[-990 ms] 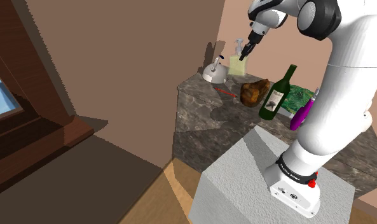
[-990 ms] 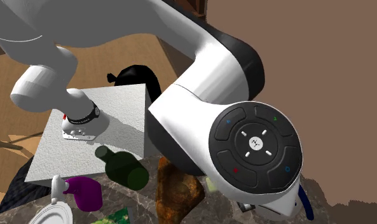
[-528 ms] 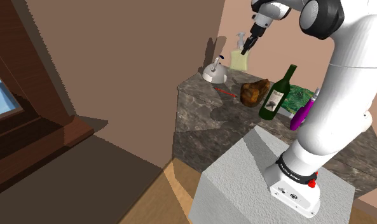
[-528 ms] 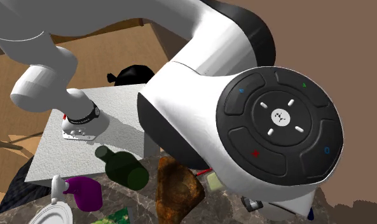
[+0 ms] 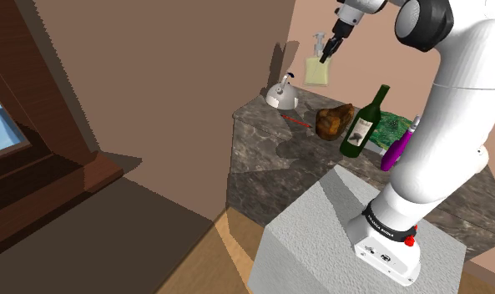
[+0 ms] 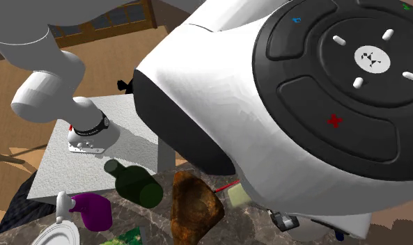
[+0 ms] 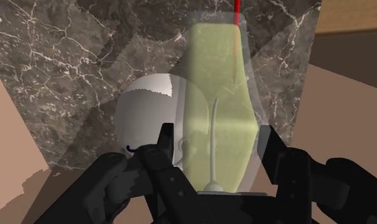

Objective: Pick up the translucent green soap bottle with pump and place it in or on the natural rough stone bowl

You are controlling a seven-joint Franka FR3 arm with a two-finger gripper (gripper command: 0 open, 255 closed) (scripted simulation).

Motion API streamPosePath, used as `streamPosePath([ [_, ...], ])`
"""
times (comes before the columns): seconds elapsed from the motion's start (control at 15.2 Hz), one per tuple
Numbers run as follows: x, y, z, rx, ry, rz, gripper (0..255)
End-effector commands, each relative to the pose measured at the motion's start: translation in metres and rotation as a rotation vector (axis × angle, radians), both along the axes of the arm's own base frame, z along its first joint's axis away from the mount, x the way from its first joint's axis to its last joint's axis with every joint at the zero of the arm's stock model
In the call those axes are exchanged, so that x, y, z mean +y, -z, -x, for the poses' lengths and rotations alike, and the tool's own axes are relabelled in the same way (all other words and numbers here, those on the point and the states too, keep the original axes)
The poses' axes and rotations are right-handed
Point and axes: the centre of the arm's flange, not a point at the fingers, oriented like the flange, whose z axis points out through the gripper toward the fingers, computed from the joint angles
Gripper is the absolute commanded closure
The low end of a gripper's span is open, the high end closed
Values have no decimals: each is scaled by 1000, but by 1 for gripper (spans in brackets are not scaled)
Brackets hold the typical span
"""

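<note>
The translucent pale-green soap bottle [image 5: 317, 71] with its pump hangs in the air above the back of the marble counter, and my gripper [image 5: 325, 57] is shut on its upper part. In the wrist view the bottle [image 7: 219, 108] sits clasped between my black fingers [image 7: 171, 175], hanging over the counter beside the kettle [image 7: 142, 118]. The rough brown stone bowl [image 5: 335, 121] rests on the counter below and toward the stand; in the second exterior view this bowl [image 6: 194, 209] lies next to the bottle [image 6: 236, 197].
A silver kettle [image 5: 282, 93] stands at the counter's back corner beside a red stick [image 5: 295, 122]. A dark green wine bottle [image 5: 366, 124], a green patterned item [image 5: 394, 127] and a purple object [image 5: 397, 149] crowd the counter near the bowl. Brown walls close off the counter's back.
My gripper has risen with the soap bottle, lifting it from the counter by the kettle to well above it. In the second exterior view the arm has swung closer to the camera.
</note>
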Motion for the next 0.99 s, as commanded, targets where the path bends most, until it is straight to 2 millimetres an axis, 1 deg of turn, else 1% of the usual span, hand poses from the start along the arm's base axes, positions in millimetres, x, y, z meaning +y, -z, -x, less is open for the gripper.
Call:
streamPosePath([
  [0.0,0,-11,0,0,0,0,255],
  [0.13,0,-20,0,0,0,0,255],
  [0.92,-38,-26,154,0,0,0,255],
])
